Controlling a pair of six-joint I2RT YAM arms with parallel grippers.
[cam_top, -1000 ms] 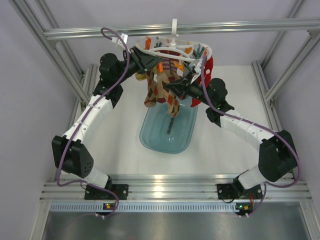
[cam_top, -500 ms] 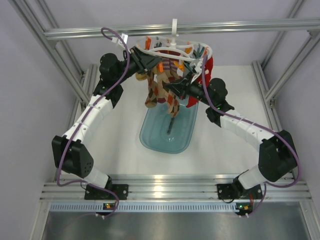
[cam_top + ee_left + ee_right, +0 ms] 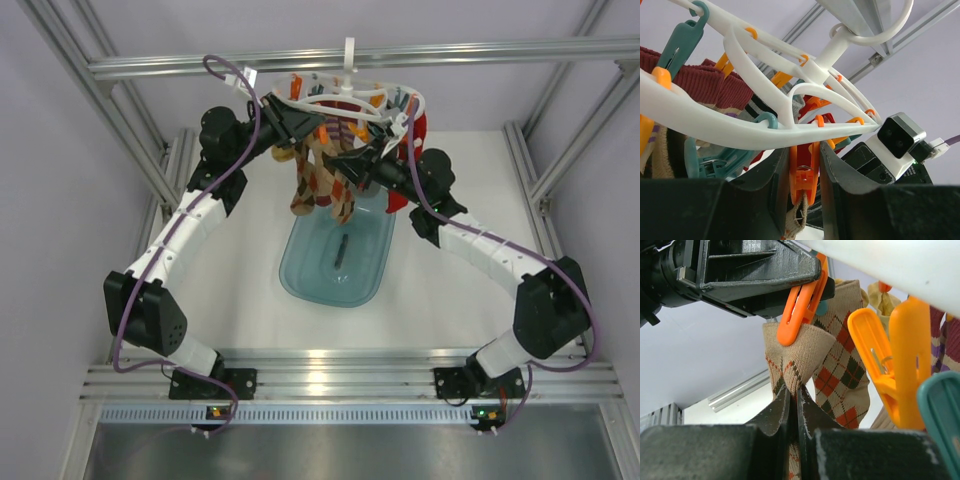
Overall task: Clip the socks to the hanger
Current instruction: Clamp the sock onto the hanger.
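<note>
Right gripper (image 3: 347, 162) has come up and to the far left since a second ago, closer under the hanger (image 3: 345, 98). The argyle sock (image 3: 340, 195) it carries has risen with it; the sock's lower end hangs higher over the blue tray (image 3: 305, 280) than before. Left arm unchanged.

- Table (image 3: 450, 300): white, with the tray at centre. One small dark item lies in the tray; cannot tell what it is.
- Frame bar (image 3: 500, 52): runs left to right at the far side. The hanger's hook goes over it.
- Left arm (image 3: 185, 230): elbow swung out to the near left, forearm climbing far and right, wrist high, gripper pointing right at the hanger's left edge.
- Right arm (image 3: 500, 260): elbow out to the near right, forearm reaching far and left, wrist raised, gripper pointing left beneath the rings.
- Hanger: white concentric rings, slightly tilted, with clips dangling all round.
- Socks already hung: a red sock (image 3: 418, 130) on the right side, a dark red ribbed one (image 3: 700, 82) and a second argyle one (image 3: 840, 375) just behind the held sock.
- Left gripper (image 3: 805, 160): fingers (image 3: 772, 172) pressed on both sides of an orange clip (image 3: 804, 172), squeezing it.
- Right gripper, wrist view (image 3: 794, 390): jaws together, pinching the argyle sock (image 3: 797, 357) just below its cuff.
- Cuff: bunched up, touching the clip's lower tip (image 3: 786, 337). Cannot tell whether the clip has bitten.
</note>
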